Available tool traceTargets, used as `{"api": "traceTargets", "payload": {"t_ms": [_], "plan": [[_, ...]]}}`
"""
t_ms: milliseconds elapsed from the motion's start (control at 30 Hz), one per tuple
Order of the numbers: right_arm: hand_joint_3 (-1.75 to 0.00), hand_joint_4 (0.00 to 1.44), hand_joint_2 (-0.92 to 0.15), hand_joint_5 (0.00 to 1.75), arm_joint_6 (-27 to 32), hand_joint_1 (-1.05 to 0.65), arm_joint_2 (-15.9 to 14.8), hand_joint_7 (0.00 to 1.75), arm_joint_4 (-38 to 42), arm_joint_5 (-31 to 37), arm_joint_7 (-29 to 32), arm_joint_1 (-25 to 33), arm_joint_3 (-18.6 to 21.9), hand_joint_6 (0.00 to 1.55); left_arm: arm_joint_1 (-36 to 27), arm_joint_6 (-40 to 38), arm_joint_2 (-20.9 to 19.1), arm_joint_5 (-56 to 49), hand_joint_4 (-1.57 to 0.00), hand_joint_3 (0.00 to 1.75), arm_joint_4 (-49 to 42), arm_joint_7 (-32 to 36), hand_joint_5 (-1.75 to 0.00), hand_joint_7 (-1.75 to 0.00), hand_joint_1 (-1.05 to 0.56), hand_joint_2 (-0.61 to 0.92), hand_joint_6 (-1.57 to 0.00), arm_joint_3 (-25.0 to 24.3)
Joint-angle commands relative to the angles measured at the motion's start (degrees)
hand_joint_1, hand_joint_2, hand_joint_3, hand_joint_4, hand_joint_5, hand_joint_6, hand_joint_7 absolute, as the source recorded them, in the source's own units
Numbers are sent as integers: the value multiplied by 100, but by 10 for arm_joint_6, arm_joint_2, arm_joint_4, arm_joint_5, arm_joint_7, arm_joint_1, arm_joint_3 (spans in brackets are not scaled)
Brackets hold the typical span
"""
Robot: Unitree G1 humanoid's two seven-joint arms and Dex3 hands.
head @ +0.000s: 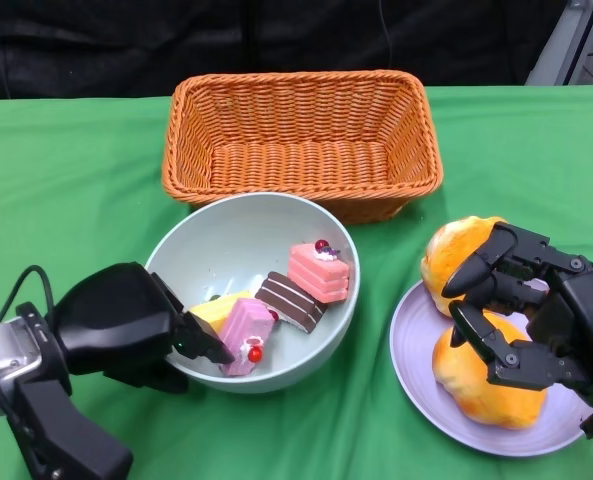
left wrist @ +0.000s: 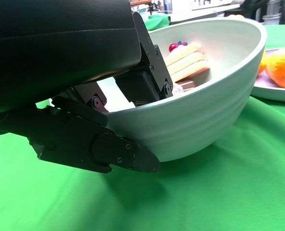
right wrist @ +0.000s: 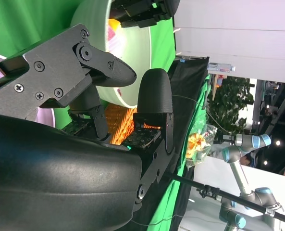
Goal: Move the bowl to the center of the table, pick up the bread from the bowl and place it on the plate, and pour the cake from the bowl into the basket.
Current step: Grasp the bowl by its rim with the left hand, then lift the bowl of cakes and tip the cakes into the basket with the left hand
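The left hand [head: 136, 325], at lower left of the head view, has its open fingers around the rim of the pale green bowl [head: 216, 245] at centre, with four cake slices [head: 306, 272] inside. At lower right, the right hand [head: 536, 310] hovers with closed fingers over two orange bread rolls [head: 454, 250] on the lilac plate [head: 416, 350]. The woven orange basket [head: 301, 135] stands at upper centre.

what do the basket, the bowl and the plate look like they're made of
Basket: woven wicker or a plastic imitation, orange-brown; interlaced strands show across its walls and floor. Bowl: pale green, smooth with a soft sheen and faint ridges outside in the left wrist view, so probably ceramic or melamine. Plate: lilac, smooth and lightly glossy, likely the same kind of material, though that cannot be settled by look alone.
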State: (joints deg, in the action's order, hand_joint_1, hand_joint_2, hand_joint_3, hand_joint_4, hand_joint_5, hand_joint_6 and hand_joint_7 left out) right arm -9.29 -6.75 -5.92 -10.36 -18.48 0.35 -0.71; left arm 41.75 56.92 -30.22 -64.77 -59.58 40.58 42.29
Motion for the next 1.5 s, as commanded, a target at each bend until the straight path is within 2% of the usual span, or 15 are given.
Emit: {"api": "traceTargets", "payload": {"t_ms": [33,200,267,300,333,367,400,467,633,700,800,967,1233,1367,1500], "plan": [[-95,70,-56,156,-7,-14,-2,131,-1,3,3,4,3,63,-4,-5,-4,3,-104,3,-4,10,-8,-1,-40,92,-93,9],[-95,69,-56,156,-6,-13,-2,130,-4,2,2,8,4,63,-16,-28,21,4,-113,3,10,39,-13,-5,-30,91,-104,12],[-94,69,-57,156,-6,-13,-2,130,-4,3,3,8,3,63,-18,-31,28,4,-89,1,11,66,-96,-6,-27,88,-119,12],[-94,69,-58,156,-6,-12,-2,130,-4,3,2,8,3,63,-18,-34,30,3,-76,1,11,80,-136,-27,-25,90,-116,12],[-93,69,-58,156,-8,-12,-2,130,-3,2,2,8,3,63,-19,-37,32,2,-69,2,10,93,-155,-71,-24,91,-97,13],[-93,69,-58,156,-9,-12,-2,130,-2,2,2,8,3,63,-19,-39,33,2,-68,4,9,103,-164,-112,-22,92,-79,14],[-93,69,-58,156,-8,-12,-1,130,-2,3,3,8,3,63,-18,-38,35,2,-67,5,6,113,-169,-135,-22,92,-69,15],[-93,69,-58,155,-7,-10,-1,130,-3,4,4,8,2,63,-17,-31,34,7,-67,9,2,121,-174,-161,-21,92,-57,14],[-92,69,-58,154,-7,-11,1,129,0,5,5,8,3,62,-19,8,22,34,-68,16,-1,111,-175,-168,-15,92,-53,-1],[-92,69,-58,154,-7,-11,2,128,0,4,6,8,3,62,-19,22,16,44,-67,20,1,107,-175,-159,-15,92,-57,-6],[-91,69,-60,154,-8,-11,3,128,2,4,6,7,3,62,-18,41,8,50,-70,15,4,114,-168,-113,-17,92,-77,-12],[-89,70,-60,154,-5,-11,3,128,0,11,12,9,2,62,-22,66,-9,69,-70,14,19,108,-167,-106,-17,92,-82,-31],[-88,70,-61,154,-13,-13,4,127,7,12,11,6,3,63,-34,118,-33,134,-69,60,68,66,-171,-119,-15,91,-76,-94],[-90,71,-59,155,-26,-15,1,129,15,17,7,4,1,63,-42,136,-35,180,-68,81,91,19,-173,-121,-14,80,-76,-133],[-94,72,-56,161,-29,-21,-6,136,11,20,-5,8,-6,63,-34,177,-17,322,-72,95,83,-92,-170,-115,-12,67,-80,-164]]}}
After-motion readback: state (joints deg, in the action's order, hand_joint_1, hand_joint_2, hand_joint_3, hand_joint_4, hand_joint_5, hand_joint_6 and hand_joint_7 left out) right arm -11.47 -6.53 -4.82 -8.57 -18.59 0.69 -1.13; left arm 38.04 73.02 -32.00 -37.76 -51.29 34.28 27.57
